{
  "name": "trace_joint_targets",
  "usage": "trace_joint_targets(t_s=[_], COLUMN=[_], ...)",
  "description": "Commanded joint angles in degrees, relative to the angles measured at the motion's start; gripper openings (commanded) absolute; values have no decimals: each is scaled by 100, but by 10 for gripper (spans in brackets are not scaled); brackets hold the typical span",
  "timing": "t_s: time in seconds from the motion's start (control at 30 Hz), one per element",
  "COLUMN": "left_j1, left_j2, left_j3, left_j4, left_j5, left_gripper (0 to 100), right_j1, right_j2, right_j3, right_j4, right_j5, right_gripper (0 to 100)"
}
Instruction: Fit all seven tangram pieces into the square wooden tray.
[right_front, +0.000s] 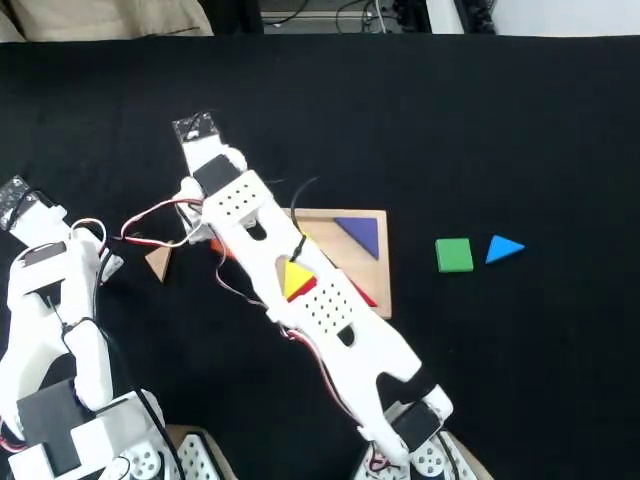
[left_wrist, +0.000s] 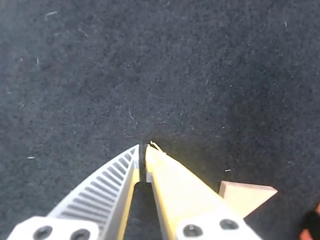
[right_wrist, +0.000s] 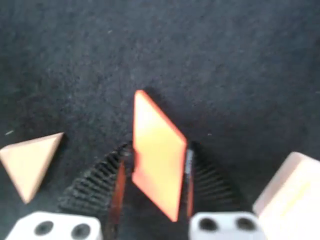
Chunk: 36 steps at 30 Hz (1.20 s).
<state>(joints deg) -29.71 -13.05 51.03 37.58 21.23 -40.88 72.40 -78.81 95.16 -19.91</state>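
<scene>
The right tool (right_wrist: 159, 149) pinches an orange piece (right_wrist: 157, 160) between its fingers, just beside the wooden tray's (right_front: 372, 215) left edge; the tray holds a blue piece (right_front: 360, 235), a yellow triangle (right_front: 295, 278) and a red piece (right_front: 366, 297), partly under the arm; the left tool (left_wrist: 142, 151) is pressed together, gripping nothing, near a tan triangle (right_front: 158, 262); a green square (right_front: 454, 255) and a blue triangle (right_front: 503, 248) lie together on the black counter (right_front: 450, 120), right of the tray.
</scene>
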Motion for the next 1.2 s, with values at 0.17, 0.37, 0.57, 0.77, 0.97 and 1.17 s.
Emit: trace_joint_targets(t_s=[0.17,0.37,0.57,0.77,0.97,1.17], left_j1=[92,92,110,110,101,119], left_j2=[-132,-123,-123,-123,-123,-123], left_j3=[-145,-145,-145,-145,-127,-127], left_j4=[-88,-88,-88,-88,-88,-88], left_j5=[-18,-18,-26,-26,-26,-26], left_gripper=[32,32,34,34,35,35], right_j1=[246,615,897,1688,2620,2954], right_j2=[-84,-1235,-3785,-5982,-7292,-8277], right_j3=[-1464,-1077,1552,3662,5754,8338], right_j4=[615,642,607,598,554,-659], right_j5=[369,844,870,888,1336,1626], right_gripper=[10,10,11,11,11,11])
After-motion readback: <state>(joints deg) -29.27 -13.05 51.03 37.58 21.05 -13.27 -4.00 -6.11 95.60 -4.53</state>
